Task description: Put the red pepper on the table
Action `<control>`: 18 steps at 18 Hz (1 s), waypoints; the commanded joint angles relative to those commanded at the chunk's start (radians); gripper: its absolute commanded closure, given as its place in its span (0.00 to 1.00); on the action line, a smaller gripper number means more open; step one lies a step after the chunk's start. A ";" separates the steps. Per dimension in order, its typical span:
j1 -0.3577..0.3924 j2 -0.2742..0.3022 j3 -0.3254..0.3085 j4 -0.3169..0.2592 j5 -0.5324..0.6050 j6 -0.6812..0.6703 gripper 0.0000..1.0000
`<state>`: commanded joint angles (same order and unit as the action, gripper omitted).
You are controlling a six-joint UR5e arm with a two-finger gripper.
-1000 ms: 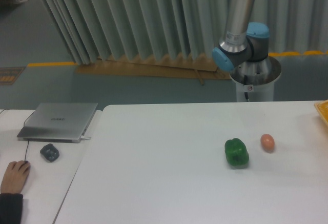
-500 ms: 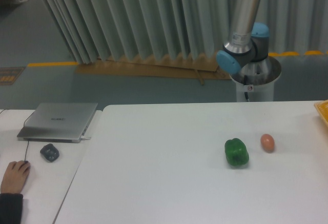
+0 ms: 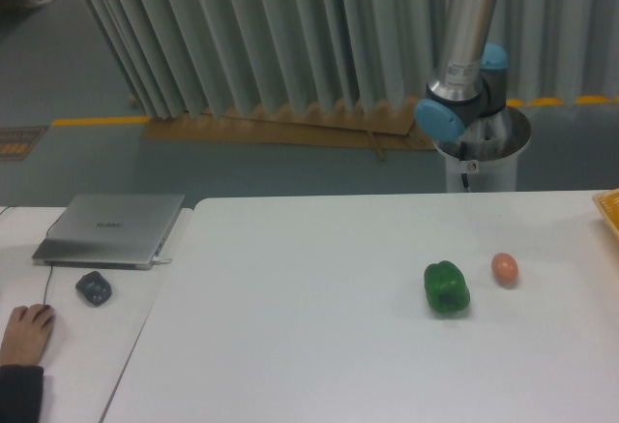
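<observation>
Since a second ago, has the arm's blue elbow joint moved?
Yes. The blue elbow joint has shifted right and slightly down, closing on the fixed grey base pedestal behind the table. The green pepper stayed put.

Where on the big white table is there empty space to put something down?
The table is bare across its whole left and middle, from the edge by the laptop desk over to the green pepper. The front strip below the pepper is bare too. It is tighter on the right, where the pepper and the egg sit close together.
</observation>
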<state>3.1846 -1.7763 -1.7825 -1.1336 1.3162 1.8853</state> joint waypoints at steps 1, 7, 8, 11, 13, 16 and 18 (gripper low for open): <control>0.000 0.000 -0.006 0.003 0.000 0.000 0.00; 0.003 -0.003 -0.040 0.028 0.003 0.002 0.00; 0.003 -0.005 -0.040 0.031 0.005 0.000 0.00; 0.005 -0.009 -0.038 0.031 0.009 0.000 0.00; 0.005 -0.011 -0.038 0.031 0.011 0.000 0.00; 0.005 -0.014 -0.040 0.034 0.009 -0.002 0.00; 0.003 -0.020 -0.040 0.034 0.009 -0.003 0.00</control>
<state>3.1876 -1.7963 -1.8224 -1.0999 1.3254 1.8822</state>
